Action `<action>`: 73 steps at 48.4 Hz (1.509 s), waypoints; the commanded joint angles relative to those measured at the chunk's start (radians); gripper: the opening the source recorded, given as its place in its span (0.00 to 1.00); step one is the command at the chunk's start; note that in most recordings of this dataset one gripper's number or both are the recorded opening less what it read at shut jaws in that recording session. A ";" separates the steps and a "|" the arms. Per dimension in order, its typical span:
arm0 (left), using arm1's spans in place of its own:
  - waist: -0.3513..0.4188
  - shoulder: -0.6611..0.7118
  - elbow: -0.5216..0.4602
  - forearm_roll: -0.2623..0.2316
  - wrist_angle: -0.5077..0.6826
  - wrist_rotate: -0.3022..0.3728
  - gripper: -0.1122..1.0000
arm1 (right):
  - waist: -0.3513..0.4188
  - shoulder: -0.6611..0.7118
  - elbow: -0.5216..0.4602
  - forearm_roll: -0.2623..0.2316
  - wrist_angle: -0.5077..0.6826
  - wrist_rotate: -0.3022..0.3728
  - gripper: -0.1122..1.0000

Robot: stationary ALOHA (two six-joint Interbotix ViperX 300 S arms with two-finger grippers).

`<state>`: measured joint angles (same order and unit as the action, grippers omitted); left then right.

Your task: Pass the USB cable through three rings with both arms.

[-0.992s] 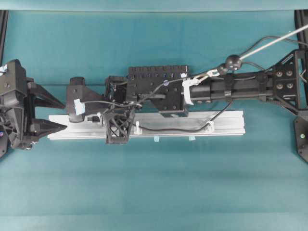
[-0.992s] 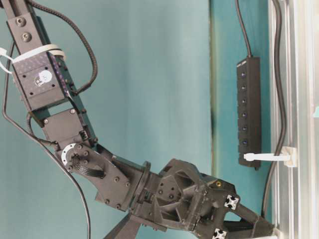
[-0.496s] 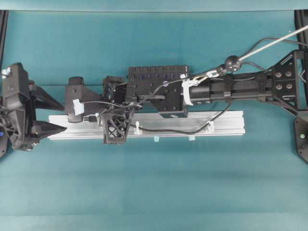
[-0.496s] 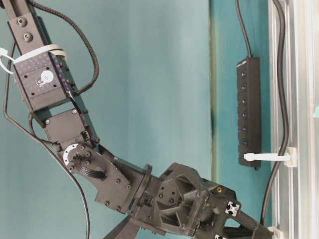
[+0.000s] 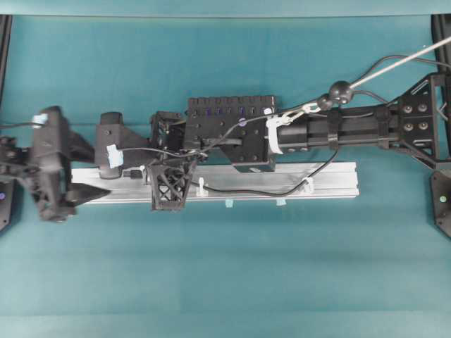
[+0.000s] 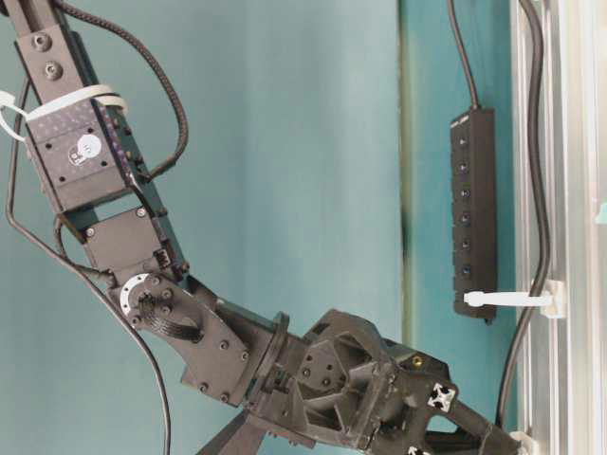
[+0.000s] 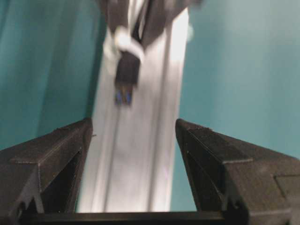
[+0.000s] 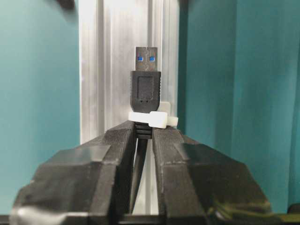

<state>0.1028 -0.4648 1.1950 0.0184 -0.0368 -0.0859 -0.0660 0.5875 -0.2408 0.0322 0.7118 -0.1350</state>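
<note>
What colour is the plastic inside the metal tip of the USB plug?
Blue, inside the silver metal tip of the black USB plug, clearest in the right wrist view.

right gripper (image 8: pixel 143 133) fingers (image 8: pixel 112 154) clamped on usb cable (image 8: pixel 146 89) just behind plug; metal tip w/ blue insert points up-frame. white ring (image 8: pixel 154 119) sits at plug base. silver rail (image 8: pixel 108 61) beneath, teal bench (image 8: pixel 37 70) either side.

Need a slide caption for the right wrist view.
Right end effector grips USB cable at a ring on the rail.
</note>
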 commanded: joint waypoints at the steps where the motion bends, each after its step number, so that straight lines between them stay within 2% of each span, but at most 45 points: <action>1: 0.012 0.051 -0.035 0.003 -0.037 0.006 0.80 | 0.008 -0.018 -0.012 0.006 -0.005 -0.003 0.06; 7: 0.015 0.104 -0.063 0.003 -0.041 0.006 0.80 | 0.008 -0.018 -0.012 0.006 -0.006 -0.003 0.06; 14: 0.018 0.103 -0.052 0.003 -0.055 0.006 0.80 | 0.008 -0.020 -0.011 0.006 -0.009 -0.003 0.06; 27: 0.017 0.089 0.012 0.003 -0.235 -0.002 0.78 | 0.008 -0.020 -0.011 0.006 -0.020 -0.002 0.06; 37: 0.018 0.135 0.031 0.003 -0.288 0.000 0.74 | 0.008 -0.020 -0.011 0.020 -0.020 -0.002 0.06; 48: 0.018 0.213 0.025 0.003 -0.371 0.000 0.73 | 0.008 -0.021 -0.011 0.026 -0.020 -0.002 0.06; 67: 0.018 0.268 0.006 0.003 -0.388 0.002 0.73 | 0.008 -0.021 -0.011 0.026 -0.020 0.002 0.06; 73: 0.018 0.272 0.000 0.003 -0.388 0.002 0.66 | 0.008 -0.020 -0.011 0.028 -0.023 0.002 0.06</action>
<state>0.1181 -0.1933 1.2103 0.0184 -0.4157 -0.0859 -0.0660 0.5875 -0.2408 0.0522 0.7072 -0.1350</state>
